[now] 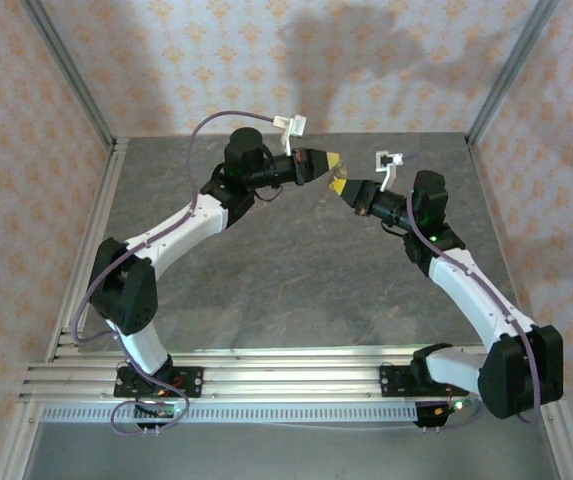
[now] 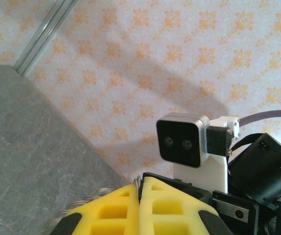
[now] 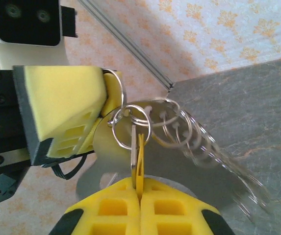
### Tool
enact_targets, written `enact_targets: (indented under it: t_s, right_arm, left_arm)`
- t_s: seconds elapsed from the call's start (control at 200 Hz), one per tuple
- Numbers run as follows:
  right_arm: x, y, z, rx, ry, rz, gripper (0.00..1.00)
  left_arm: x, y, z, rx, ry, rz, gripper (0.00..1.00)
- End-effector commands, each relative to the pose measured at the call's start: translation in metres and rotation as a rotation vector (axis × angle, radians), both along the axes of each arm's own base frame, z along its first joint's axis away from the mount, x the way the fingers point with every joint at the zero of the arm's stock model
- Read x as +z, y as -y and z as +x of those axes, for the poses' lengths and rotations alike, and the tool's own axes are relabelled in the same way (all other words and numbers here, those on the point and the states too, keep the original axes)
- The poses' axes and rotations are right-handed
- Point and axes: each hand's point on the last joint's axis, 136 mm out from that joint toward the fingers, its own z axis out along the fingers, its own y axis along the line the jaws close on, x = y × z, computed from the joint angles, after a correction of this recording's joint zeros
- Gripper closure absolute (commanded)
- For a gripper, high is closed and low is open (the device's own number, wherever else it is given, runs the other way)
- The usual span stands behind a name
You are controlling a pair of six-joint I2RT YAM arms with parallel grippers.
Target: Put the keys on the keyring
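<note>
Right hand [image 3: 140, 191] has its 2 yellow fingers pressed together on the key [image 3: 139, 156]. The key is seen edge-on, as a thin silvery strip beside a thin orange-yellow one standing straight up out of the seam between the pads. Its upper end reaches into a cluster of small split rings [image 3: 130, 125]. I cannot tell whether it is threaded through them or only touching.

Left hand [image 2: 140, 191] is also pressed shut. In its own wrist view a sliver of metal ring shows at the top of the seam between its yellow pads. In the right wrist view the same hand comes in from the left, pinching a thin wire loop at one end of the keyring [image 3: 179, 129].

From that pinch the keyring hangs through the small split rings and trails away to the right as an oval of pale wire carrying a row of little tooth-like pieces. Its far end is smeared by blur. A pale grey flat shape [image 3: 98, 147] lies behind the rings, and I cannot make out what it is.

From the top camera the 2 hands meet tip to tip, held up above the back half of the grey stone-patterned bench [image 1: 266, 280], near the wall with orange-patterned wallpaper [image 1: 216, 50]. Each wrist view catches the other arm's camera block [image 2: 182, 142] just behind the opposite fingers.
</note>
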Motion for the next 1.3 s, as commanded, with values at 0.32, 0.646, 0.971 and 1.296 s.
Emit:
enact_targets:
  t_s: [0.32,0.646,0.971,1.296]
  right_arm:
    - [0.002,-0.045,-0.026,0.180,0.011,-0.026,1.00]
    - [0.006,-0.022,-0.030,0.144,-0.003,-0.026,0.58]
    - [0.073,0.040,-0.015,-0.094,0.093,0.177,0.60]
    - [0.098,0.050,0.024,-0.182,0.066,0.402,0.60]
  left_arm:
    - [0.043,-0.009,-0.008,0.050,0.098,-0.114,1.00]
    - [0.043,-0.011,-0.004,0.075,0.093,-0.137,1.00]
    - [0.050,-0.018,-0.004,0.111,0.099,-0.198,1.00]
    - [0.049,-0.020,-0.003,0.158,0.073,-0.245,1.00]
